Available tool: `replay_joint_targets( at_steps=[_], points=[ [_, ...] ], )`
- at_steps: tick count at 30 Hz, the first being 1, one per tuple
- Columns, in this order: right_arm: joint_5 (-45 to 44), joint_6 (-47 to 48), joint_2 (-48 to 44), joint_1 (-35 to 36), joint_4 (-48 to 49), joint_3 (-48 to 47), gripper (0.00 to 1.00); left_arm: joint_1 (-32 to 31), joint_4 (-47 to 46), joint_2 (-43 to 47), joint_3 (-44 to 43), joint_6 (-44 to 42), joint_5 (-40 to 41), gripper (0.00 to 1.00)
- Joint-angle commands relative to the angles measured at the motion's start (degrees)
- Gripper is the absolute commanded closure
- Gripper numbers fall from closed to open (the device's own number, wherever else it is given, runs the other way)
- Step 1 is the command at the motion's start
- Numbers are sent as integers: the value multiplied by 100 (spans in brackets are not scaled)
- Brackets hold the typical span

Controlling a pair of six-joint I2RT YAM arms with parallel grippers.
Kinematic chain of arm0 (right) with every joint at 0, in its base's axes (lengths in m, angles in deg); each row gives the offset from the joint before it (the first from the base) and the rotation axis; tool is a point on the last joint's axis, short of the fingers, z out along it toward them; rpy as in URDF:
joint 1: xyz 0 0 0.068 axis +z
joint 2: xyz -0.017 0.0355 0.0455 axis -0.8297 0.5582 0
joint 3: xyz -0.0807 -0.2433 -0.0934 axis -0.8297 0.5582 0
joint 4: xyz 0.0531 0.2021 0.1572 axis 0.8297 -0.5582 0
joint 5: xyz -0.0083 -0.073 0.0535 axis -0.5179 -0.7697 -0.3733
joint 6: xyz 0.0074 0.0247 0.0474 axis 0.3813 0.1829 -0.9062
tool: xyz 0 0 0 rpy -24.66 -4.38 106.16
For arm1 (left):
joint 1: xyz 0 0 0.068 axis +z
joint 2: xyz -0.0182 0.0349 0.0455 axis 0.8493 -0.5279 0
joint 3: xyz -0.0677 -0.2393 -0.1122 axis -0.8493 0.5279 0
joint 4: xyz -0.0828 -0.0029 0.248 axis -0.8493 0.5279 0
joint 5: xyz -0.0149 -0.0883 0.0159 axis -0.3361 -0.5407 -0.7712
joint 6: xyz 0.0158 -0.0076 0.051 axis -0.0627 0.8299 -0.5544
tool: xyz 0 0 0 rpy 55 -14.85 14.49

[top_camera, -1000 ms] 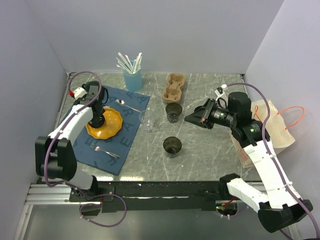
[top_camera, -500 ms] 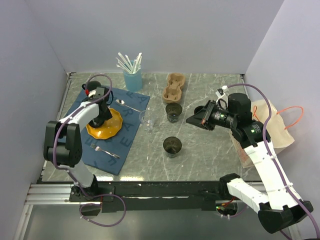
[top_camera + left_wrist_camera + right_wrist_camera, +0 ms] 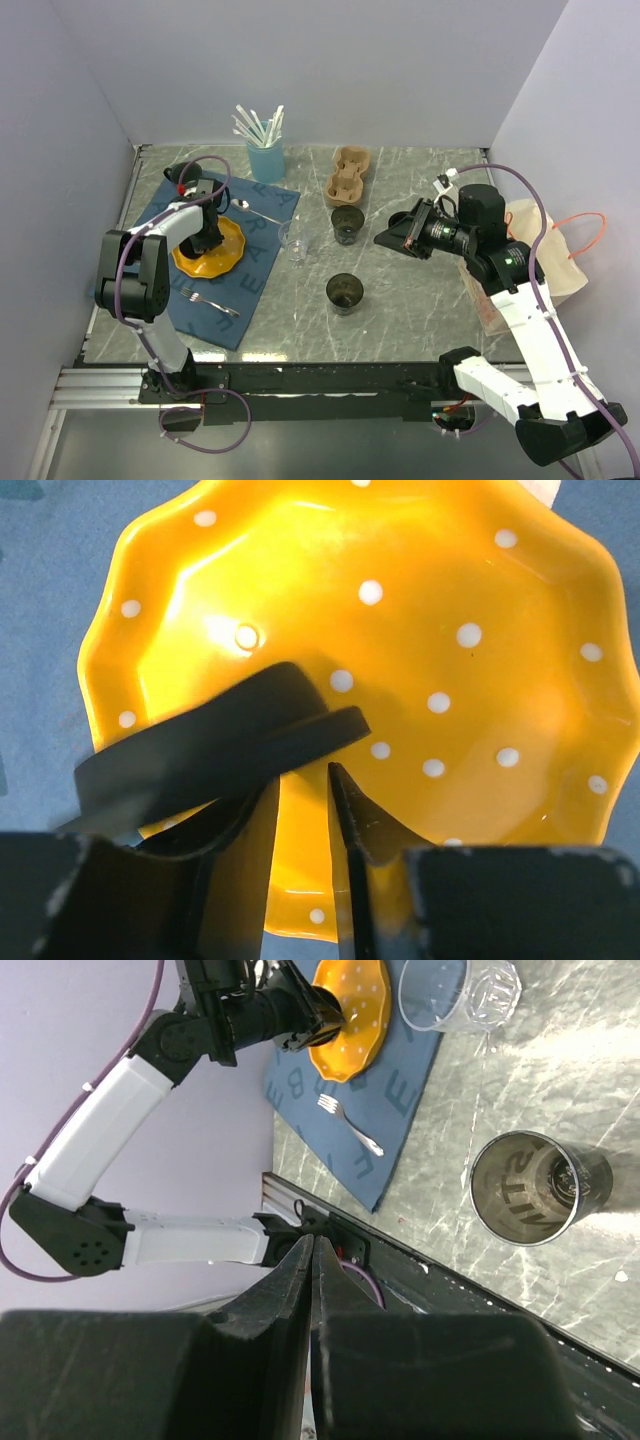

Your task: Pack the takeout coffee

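Takeout coffee cup [image 3: 347,222] stood on desk [image 3: 420,300] by carrier [image 3: 348,172]; light, crushable, so take it mid-wall, gently. Left pincer [image 3: 302,775] was narrowly apart over plate [image 3: 480,600], beside what looked like a black lid [image 3: 200,750]; right pincer [image 3: 311,1245] was together, empty.

Dark capital letters run across the blue placemat [image 3: 258,272], and lettering shows inside the dark cup [image 3: 540,1188]; neither reads clearly.

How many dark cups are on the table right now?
3. The far cup stands just in front of the cardboard carrier. The near cup stands mid-table, closer to the near edge. Neither has a lid on. One more is partly hidden behind the right pincer.
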Motion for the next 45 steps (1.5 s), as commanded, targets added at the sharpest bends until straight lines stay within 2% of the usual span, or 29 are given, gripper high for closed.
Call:
replay_joint_targets(
  at_steps=[1,6,14,18,23,29,35,38,40,41,45],
  points=[
    [-122,173,-52,-63,-20,-328,92,-21,-12,-50,-236,-168,52,70],
    [-148,217,-17,-63,-20,-390,92,-30,85,-59,-402,-361,131,74],
    [-175,226,-8,-63,-11,-407,91,-126,279,196,-544,-317,421,60],
    [-183,252,10,-71,-29,-469,91,-126,217,99,-508,-598,509,54],
    [-166,226,-8,-63,-3,-416,91,-126,94,-102,-666,-888,361,54],
    [-192,217,-8,-63,6,-442,91,-135,68,-322,-737,-854,264,57],
    [-298,296,-8,-71,-108,-565,91,-153,103,-455,-693,-766,307,62],
    [-315,323,-17,-71,-108,-574,91,-179,147,-411,-737,-792,369,82],
    [-315,340,-8,-63,-108,-592,91,-188,199,-341,-842,-818,325,89],
    [-307,349,-8,-63,-108,-609,90,-188,226,-305,-869,-827,299,96],
    [-245,393,36,-63,-38,-662,90,-197,454,36,-1140,-810,-43,99]
  ],
)
